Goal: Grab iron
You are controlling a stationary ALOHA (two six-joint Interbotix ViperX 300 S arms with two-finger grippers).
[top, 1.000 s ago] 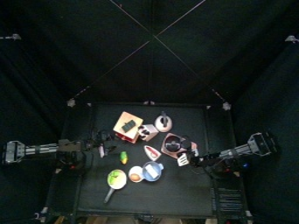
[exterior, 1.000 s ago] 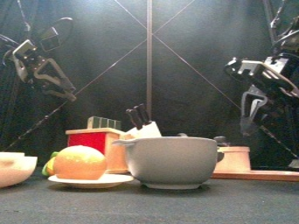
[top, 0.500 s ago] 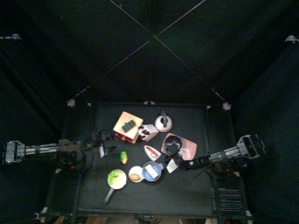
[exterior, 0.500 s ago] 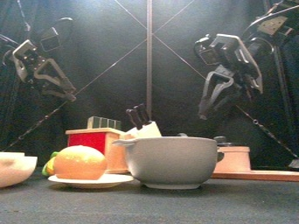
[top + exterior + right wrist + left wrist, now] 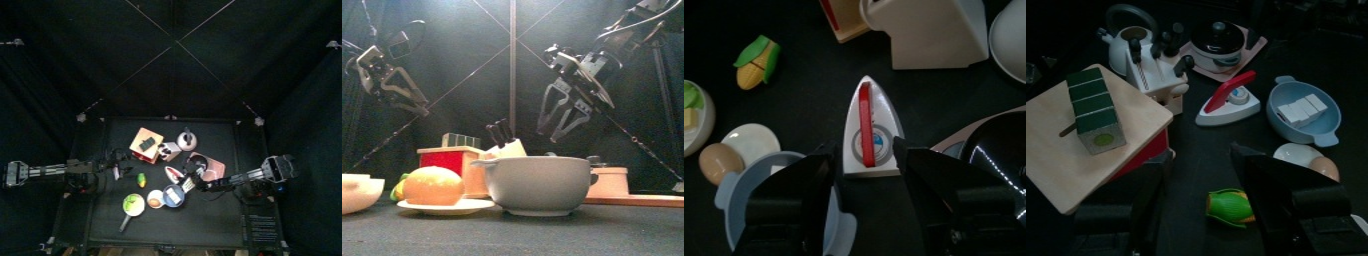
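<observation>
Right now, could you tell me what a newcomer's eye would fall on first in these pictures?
Most striking is the right pincer, jaws wide open, poised directly over the iron, a whitish wedge with a red handle lying flat on the black table. In the front view a big grey bowl fills the foreground. The left pincer hangs raised at the table's left side.

Colours on the black surface (image 5: 1227, 150)

The iron (image 5: 869, 128) was whitish with a red handle and a blue dial; the bowl (image 5: 1307, 108) was blue, the corn (image 5: 754, 60) yellow and green, the wooden board (image 5: 1086, 150) bore a green block.
</observation>
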